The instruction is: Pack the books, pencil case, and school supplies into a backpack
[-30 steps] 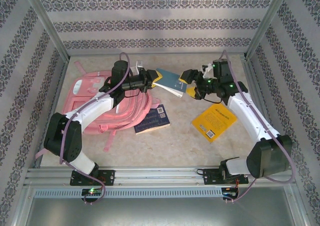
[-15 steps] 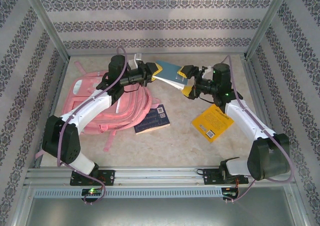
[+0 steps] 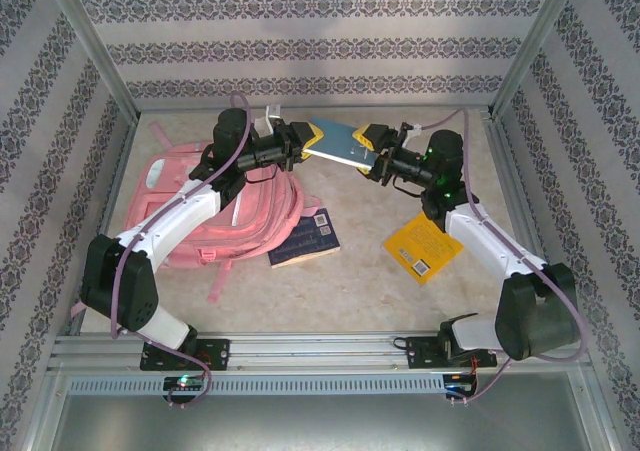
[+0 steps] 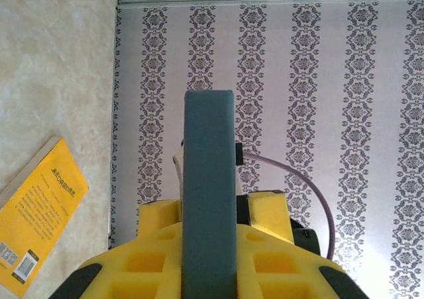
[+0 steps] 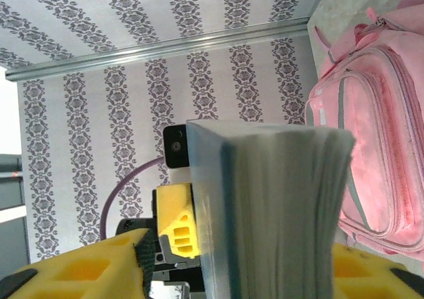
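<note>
A teal-blue book (image 3: 334, 142) hangs in the air at the back middle, between both grippers. My left gripper (image 3: 300, 147) is shut on its left end; in the left wrist view the book's dark teal edge (image 4: 209, 199) runs up between the yellow fingers (image 4: 156, 246). My right gripper (image 3: 373, 151) is at the book's right end. There the thick page edge (image 5: 285, 213) sits between its fingers, with a gap beside the left finger (image 5: 73, 269). The pink backpack (image 3: 215, 206) lies at the left under my left arm, seen as well in the right wrist view (image 5: 377, 146).
A dark navy book (image 3: 305, 237) lies on the table beside the backpack's right edge. The yellow-orange book (image 3: 428, 243) with a barcode lies under my right arm, with the same book (image 4: 36, 213) in the left wrist view. Patterned walls close in the back and sides.
Both grippers and the teal-blue book have risen. The right gripper has turned, and the book has levelled out.
</note>
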Controlling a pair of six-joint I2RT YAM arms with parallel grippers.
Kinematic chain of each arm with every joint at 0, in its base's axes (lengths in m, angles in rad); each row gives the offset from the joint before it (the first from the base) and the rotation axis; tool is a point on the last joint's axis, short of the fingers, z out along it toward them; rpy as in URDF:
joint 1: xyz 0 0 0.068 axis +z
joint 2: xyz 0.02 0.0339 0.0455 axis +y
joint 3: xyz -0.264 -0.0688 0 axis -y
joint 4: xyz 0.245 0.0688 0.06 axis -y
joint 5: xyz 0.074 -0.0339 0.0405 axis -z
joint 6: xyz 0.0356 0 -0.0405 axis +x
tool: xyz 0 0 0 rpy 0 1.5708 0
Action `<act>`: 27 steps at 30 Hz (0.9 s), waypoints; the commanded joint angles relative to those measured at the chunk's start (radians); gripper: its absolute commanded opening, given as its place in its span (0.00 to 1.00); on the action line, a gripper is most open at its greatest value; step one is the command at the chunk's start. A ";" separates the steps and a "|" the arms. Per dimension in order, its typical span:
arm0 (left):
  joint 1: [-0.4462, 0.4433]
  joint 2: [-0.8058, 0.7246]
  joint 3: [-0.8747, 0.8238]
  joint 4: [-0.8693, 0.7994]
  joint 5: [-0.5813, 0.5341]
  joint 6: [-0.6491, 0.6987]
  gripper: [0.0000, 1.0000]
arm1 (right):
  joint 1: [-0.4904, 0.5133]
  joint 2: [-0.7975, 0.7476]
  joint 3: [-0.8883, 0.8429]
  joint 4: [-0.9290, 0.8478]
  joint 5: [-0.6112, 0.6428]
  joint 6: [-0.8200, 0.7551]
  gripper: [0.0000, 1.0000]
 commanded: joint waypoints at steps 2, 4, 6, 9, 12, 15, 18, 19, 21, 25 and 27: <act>0.009 -0.025 0.016 0.005 0.006 0.002 0.02 | -0.017 -0.044 -0.022 0.033 -0.023 -0.008 0.46; 0.008 -0.022 0.016 0.009 0.015 -0.002 0.02 | -0.024 -0.044 -0.030 0.036 -0.026 -0.012 0.42; 0.007 -0.023 0.010 0.006 0.029 -0.002 0.02 | -0.031 -0.040 -0.037 0.056 -0.026 -0.005 0.37; 0.007 -0.031 -0.005 -0.007 0.034 0.000 0.02 | -0.026 -0.035 -0.022 0.061 -0.037 -0.009 0.32; 0.007 -0.035 -0.025 -0.012 0.041 0.002 0.02 | -0.021 -0.033 -0.011 0.056 -0.045 -0.018 0.23; 0.008 -0.039 -0.036 -0.014 0.049 0.003 0.02 | -0.022 -0.036 -0.014 0.046 -0.047 -0.040 0.13; 0.011 -0.048 -0.037 -0.049 0.051 0.030 0.14 | -0.022 -0.052 -0.018 0.006 -0.049 -0.094 0.07; 0.012 -0.052 -0.035 -0.079 0.048 0.048 0.24 | -0.023 -0.066 -0.018 -0.034 -0.043 -0.126 0.06; 0.022 -0.066 -0.031 -0.159 0.038 0.104 0.41 | -0.028 -0.108 -0.023 -0.145 -0.015 -0.204 0.01; 0.055 -0.090 0.008 -0.425 -0.016 0.285 0.46 | -0.044 -0.180 -0.042 -0.315 0.035 -0.318 0.00; 0.061 -0.086 0.077 -0.654 -0.097 0.452 0.47 | -0.047 -0.210 -0.048 -0.392 0.053 -0.379 0.00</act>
